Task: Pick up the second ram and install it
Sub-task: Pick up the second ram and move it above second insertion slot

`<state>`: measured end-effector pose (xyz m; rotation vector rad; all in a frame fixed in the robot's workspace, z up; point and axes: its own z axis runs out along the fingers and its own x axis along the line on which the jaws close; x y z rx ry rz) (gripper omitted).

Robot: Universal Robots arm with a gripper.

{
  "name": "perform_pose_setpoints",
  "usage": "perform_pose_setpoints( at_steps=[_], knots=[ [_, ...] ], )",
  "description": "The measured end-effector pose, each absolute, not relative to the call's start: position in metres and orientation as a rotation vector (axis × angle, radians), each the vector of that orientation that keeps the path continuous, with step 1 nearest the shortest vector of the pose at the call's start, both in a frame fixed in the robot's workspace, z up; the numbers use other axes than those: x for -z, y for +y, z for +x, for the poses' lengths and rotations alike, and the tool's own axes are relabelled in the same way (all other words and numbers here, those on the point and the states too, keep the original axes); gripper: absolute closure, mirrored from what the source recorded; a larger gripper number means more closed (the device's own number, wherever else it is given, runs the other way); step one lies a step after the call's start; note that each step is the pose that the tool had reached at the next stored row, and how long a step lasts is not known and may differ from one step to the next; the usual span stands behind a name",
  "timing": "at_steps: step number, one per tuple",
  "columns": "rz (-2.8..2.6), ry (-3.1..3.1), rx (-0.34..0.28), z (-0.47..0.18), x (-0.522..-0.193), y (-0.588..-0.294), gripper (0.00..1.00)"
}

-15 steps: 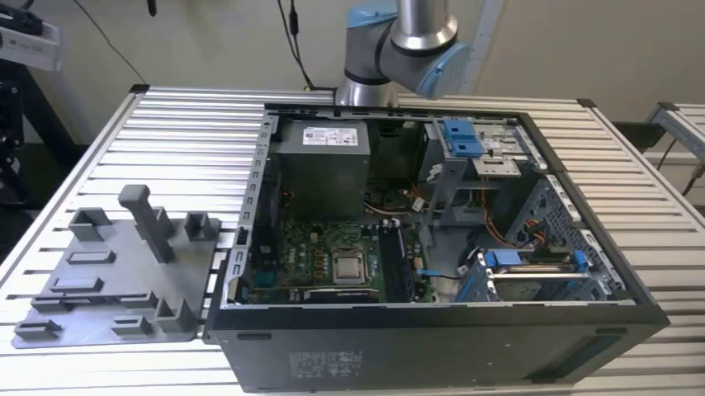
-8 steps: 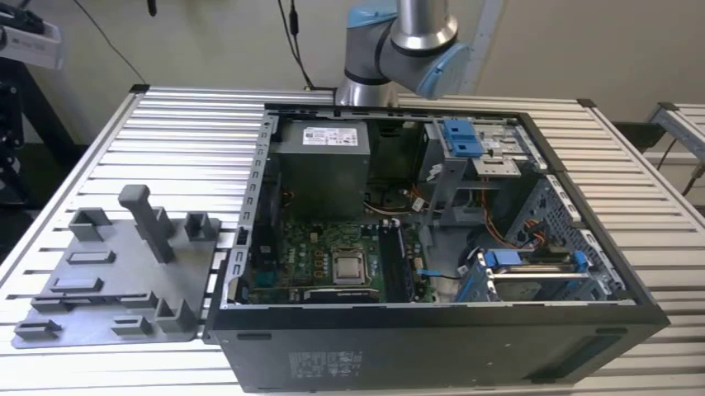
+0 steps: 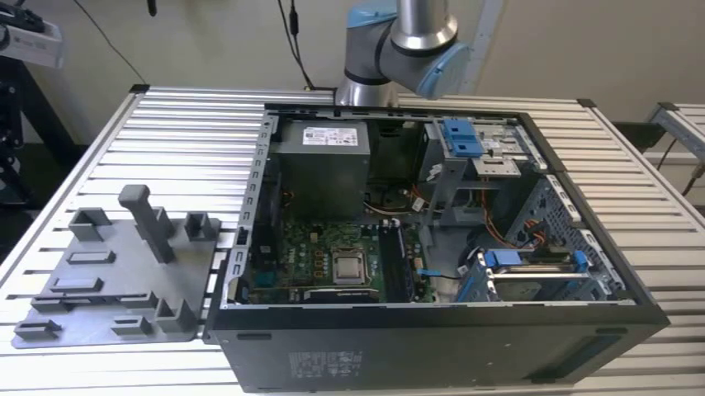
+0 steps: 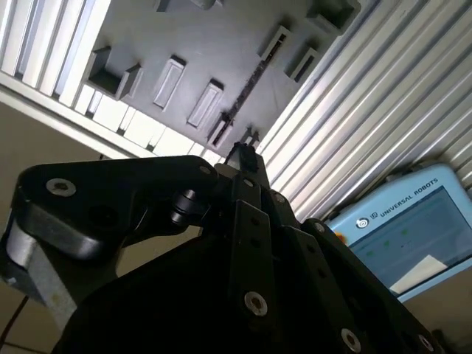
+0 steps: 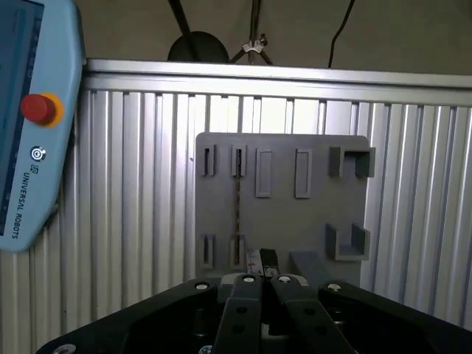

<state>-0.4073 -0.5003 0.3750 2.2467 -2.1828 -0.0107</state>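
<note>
Black tool, grey fixture plate holding thin ram, blue pendant

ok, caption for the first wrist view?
Gripper faces the grey fixture plate; the second ram sits edge-on in its holders.

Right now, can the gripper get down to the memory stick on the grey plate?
Probably yes. The memory stick stands on edge in slots of the grey plate with nothing over it. The gripper hangs above the plate, close beside the stick's line.
</note>
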Motion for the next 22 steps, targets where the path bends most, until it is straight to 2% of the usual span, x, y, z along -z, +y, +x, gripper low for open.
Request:
perform_pose_setpoints(
  at_steps=[5,6,9,11,12,14,22],
  knots=[
    [2.248,-2.181,0.011,-0.4073,-0.375,-0.5003,0.89],
    [2.249,-2.181,0.011,-0.4073,-0.375,-0.5003,0.82],
    [2.25,-2.18,0.011,-0.4073,-0.375,-0.5004,0.76],
    [2.25,-2.179,0.011,-0.4073,-0.3749,-0.5004,0.64],
    [2.251,-2.179,0.011,-0.4073,-0.375,-0.5004,0.64],
    [2.251,-2.178,0.011,-0.4073,-0.375,-0.5004,0.52],
    [2.253,-2.174,0.017,-0.407,-0.3724,-0.5004,0.52]
  ],
)
